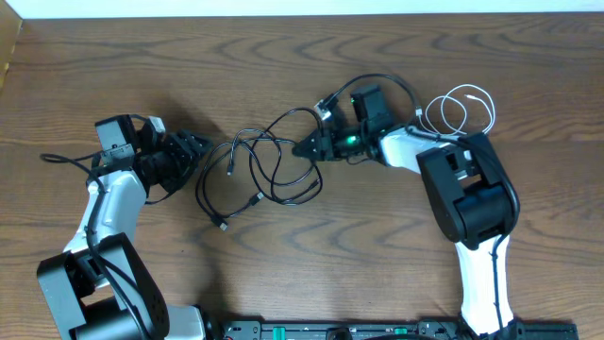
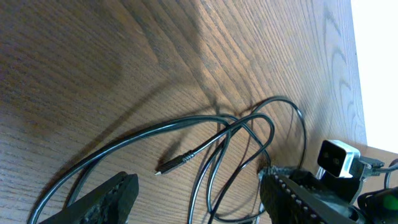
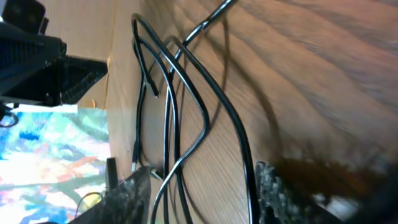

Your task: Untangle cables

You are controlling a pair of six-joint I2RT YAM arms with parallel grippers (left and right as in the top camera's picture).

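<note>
Two arms face each other over the wooden table [image 1: 283, 57], with the black cable [image 1: 269, 165] sprawled in overlapping loops between them. The left gripper [image 1: 200, 151] sits at the black cable's left edge with its jaws spread wide. In its wrist view several strands lie on the table below the jaws, not between them. The right gripper [image 1: 304, 148] sits at the black cable's right edge with its jaws partly spread. Strands pass between them, and none looks clamped as far as the view shows. The white cable [image 1: 461, 109] lies coiled well to the right of the black cable, behind the right arm and apart from it, so the tangle to work seems to be the black one alone.

To do this step well, I judge each gripper should close on one single strand, then the two should draw apart slowly and low, checking that loops open rather than tighten. The crossing strands by the right gripper are the main obstacle, since grabbing two at once would drag the whole heap. A small plug [image 1: 231, 171] lies inside the black cable's left loops and another plug end [image 1: 223, 227] at its lower left. Either could snag on a loop.
</note>
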